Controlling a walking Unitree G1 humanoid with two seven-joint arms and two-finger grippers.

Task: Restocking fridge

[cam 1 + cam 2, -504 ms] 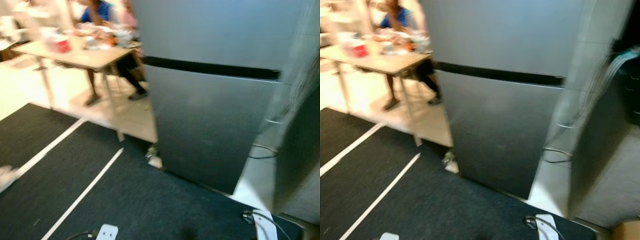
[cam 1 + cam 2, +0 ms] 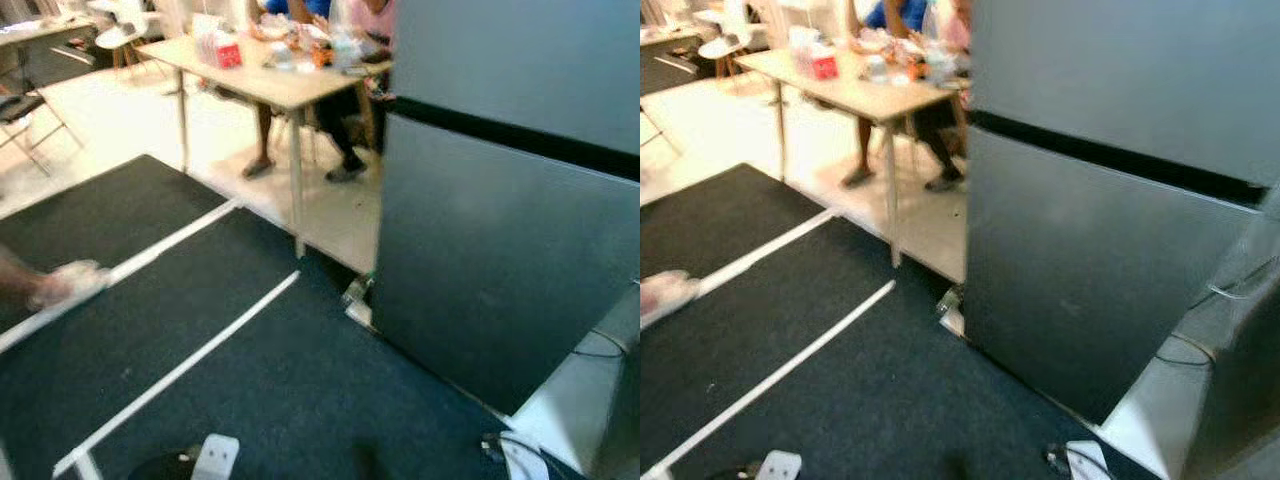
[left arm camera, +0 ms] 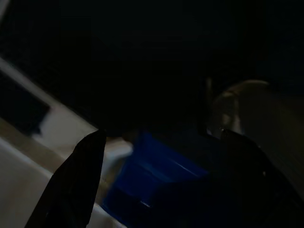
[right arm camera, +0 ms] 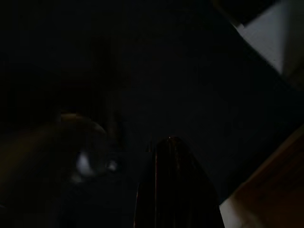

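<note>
A grey fridge is seen on the right of the head views, both doors shut, a black band dividing the upper door from the lower; it stands at the far edge of a dark carpet marked with white tape lines. A pale bench stands beyond the carpet's far edge on a light floor, cluttered with small items, among them a red box; seated people are glimpsed behind it, only legs and torsos being made out. A foot in a light shoe rests at the carpet's left edge. Cables lie near the fridge's base. In the dark left wrist view the left pincer is made out with its two black fingers spread apart, nothing held, and something blue below it. In the right wrist view a single dark finger of the right pincer is discerned; whether it is released or clenched cannot be told. The step in hand is judged to be a turn to the left, away from the fridge. An approach to the fridge would be done well if the body is squared to the doors, the cables and tape are cleared underfoot, and a halt is made near enough for a door edge to be reached before an arm is raised.
</note>
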